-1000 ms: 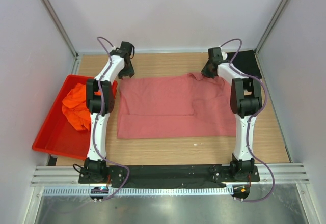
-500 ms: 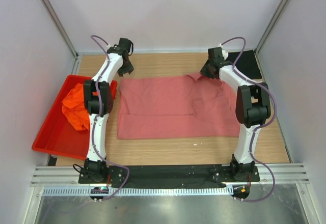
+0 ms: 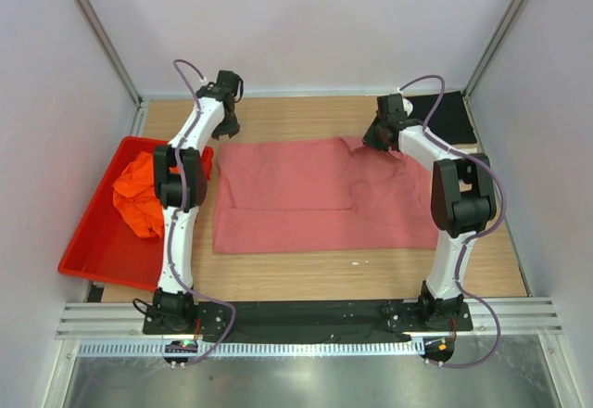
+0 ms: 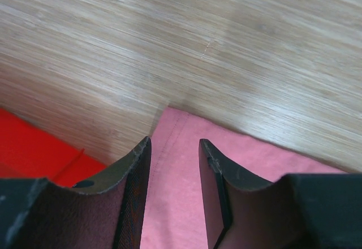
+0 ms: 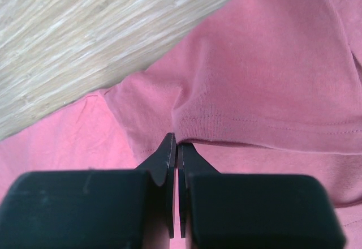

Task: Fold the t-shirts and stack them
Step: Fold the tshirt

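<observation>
**A:** Left fingers [image 4: 131,192]?

**B:** Parted, released, nothing clamped. Poised at the far left corner of the rose-red t-shirt [image 3: 306,199], with corner and hem seam visible through the gap. Touching the cloth or just above it: cannot tell.

**A:** And around them?

**B:** Bare wooden tabletop [image 3: 306,274] ahead of the tips. A slice of the red tray [image 3: 88,250] just to their left.

**A:** Right fingers [image 5: 165,161]?

**B:** Clenched tight, no gap, pinching a fold of the same shirt at a stitched hem, seemingly a sleeve. Cloth puckered into a crease running straight off the tips. Pink cloth on both sides and beyond, tabletop only ahead and off to the left.

**A:** Lie of the shirt as a whole?

**B:** Spread on the tabletop between the two pairs of fingers, reaching from them back toward the arm bases. Flat and smooth on the left-finger side, with a doubled panel folded over there. Looser and wrinkled beneath the right fingers, slightly raised at the pinch.

**A:** Other shirts?

**B:** Orange t-shirt [image 3: 137,193] crumpled in the tray, well apart from the left fingers, to their left and nearer the bases. Black cloth [image 3: 452,116] lying flat in the far corner, just right of the right fingers. Shirt or not: cannot tell.
</observation>
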Controlling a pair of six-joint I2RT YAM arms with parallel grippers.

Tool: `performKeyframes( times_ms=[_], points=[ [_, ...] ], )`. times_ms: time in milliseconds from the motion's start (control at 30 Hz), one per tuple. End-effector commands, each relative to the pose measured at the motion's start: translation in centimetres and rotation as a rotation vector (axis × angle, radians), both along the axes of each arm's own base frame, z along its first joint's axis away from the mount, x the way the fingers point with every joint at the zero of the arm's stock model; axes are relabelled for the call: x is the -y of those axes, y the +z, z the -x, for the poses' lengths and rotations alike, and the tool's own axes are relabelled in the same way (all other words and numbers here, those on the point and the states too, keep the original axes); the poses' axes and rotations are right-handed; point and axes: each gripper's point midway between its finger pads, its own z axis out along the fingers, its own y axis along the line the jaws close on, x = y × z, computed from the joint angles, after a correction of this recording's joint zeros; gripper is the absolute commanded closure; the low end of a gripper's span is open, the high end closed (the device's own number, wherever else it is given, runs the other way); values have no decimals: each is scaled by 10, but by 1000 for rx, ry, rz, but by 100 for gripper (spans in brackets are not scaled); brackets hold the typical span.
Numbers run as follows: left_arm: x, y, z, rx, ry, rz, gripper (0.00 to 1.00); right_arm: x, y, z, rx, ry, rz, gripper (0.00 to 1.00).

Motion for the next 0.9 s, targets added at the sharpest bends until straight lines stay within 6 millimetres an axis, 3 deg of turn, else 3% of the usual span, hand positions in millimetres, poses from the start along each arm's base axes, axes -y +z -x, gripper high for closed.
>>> performKeyframes(
  times_ms=[0, 300, 433, 567, 633, 867],
  points=[
    [-10, -14, -1, -37, -40, -62, 59, 1, 37, -6, 99, 13, -8, 99],
    [-10, -37, -3, -73, -70, -78, 62, 1, 42, -4, 110, 14, -8, 99],
    [-14, -43, -3, -88, -81, -102, 69, 1, 45, -3, 115, 12, -9, 99],
    [-7, -45, -4, -89, -102, -72, 91, 3, 51, -3, 126, 7, -4, 99],
    [-3, -36, -7, -65, -109, -47, 100, 6, 53, -2, 124, -2, 10, 99],
    [3, 27, -11, 82, -97, -47, 100, 19, 56, 8, 105, -14, 82, 99]
  ],
)
